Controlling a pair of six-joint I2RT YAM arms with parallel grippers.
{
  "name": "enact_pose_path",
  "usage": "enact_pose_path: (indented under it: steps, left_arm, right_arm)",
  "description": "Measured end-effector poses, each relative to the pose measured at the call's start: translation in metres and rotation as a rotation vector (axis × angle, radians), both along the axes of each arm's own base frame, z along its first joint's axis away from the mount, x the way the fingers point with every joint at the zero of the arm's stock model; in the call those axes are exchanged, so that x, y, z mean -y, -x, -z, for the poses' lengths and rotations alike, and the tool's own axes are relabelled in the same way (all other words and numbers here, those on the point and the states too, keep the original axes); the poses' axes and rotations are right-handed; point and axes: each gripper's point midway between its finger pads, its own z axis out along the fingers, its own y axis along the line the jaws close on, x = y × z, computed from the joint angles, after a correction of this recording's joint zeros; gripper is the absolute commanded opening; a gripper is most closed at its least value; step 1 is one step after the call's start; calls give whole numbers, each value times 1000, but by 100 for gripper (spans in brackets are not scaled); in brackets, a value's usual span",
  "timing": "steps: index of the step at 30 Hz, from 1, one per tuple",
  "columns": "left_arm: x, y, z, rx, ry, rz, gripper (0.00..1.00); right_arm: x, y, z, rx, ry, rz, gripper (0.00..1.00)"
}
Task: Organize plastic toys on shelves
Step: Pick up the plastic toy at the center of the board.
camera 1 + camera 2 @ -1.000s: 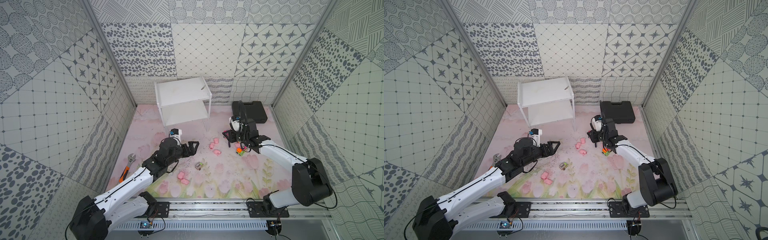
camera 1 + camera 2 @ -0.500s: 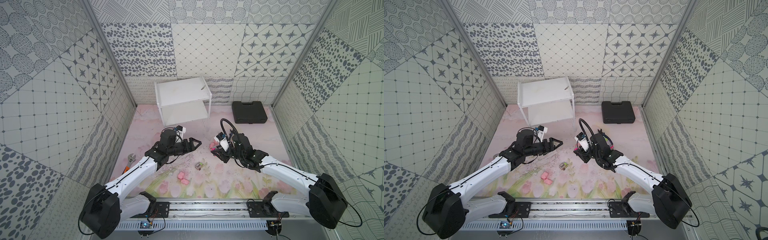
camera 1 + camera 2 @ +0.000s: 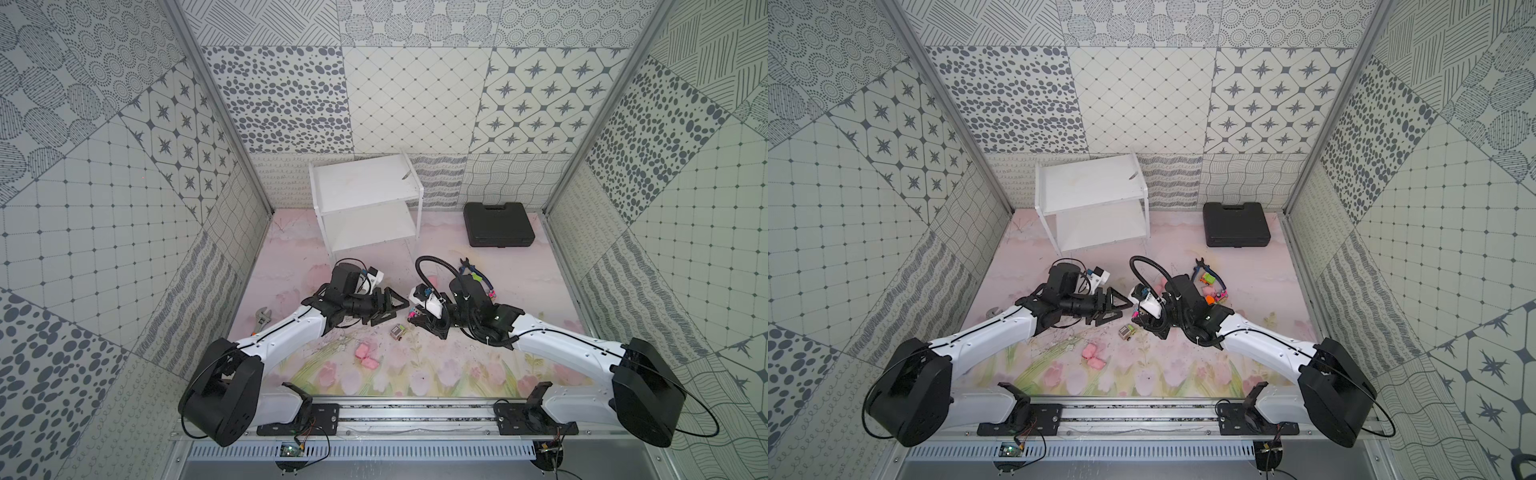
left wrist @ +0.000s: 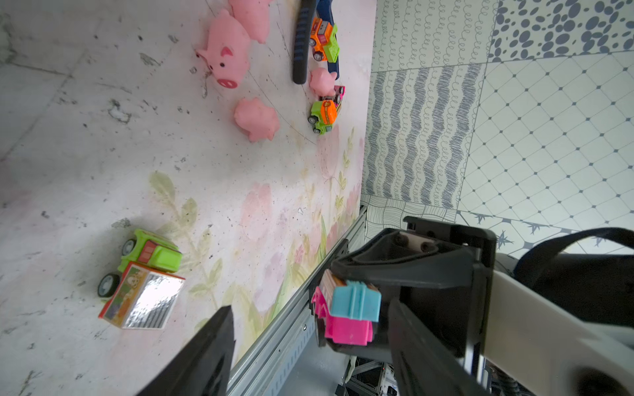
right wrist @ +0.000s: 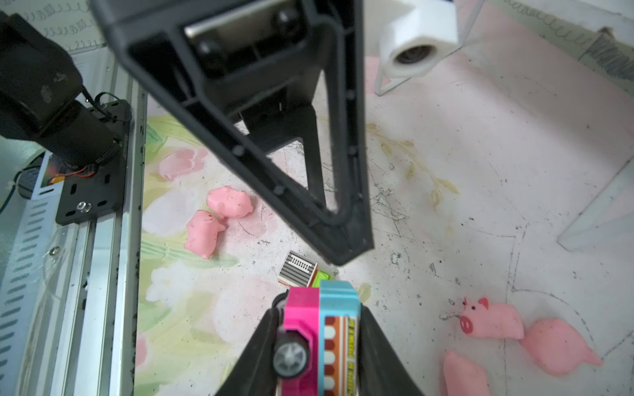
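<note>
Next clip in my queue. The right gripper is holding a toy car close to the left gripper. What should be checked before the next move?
1. Right gripper grip on the pink-and-blue car: ok, clamped between both fingers.
2. Left gripper ready to receive: ok, jaws apart and nothing in them.
3. Left jaws actually around the car: cannot tell. The left wrist view frames the car between them, but depth is unclear.
4. Shelves free for a toy: ok, no toys seen on either board.
5. Loose green truck under the grippers: ok, touching neither.
</note>
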Motion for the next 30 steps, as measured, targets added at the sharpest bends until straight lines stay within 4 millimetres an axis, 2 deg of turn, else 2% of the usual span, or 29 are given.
enact_pose_path:
  steps: [11, 16, 30]
  left_arm:
    - [19, 25, -2, -55, 61, 131, 61]
    - [27, 32, 1, -85, 68, 170, 47]
    - [31, 33, 8, -117, 62, 192, 11]
  right_arm:
    - [-2, 8, 6, 58, 48, -104, 38]
    - [-3, 11, 9, 63, 63, -128, 38]
    - [0, 12, 12, 57, 87, -133, 40]
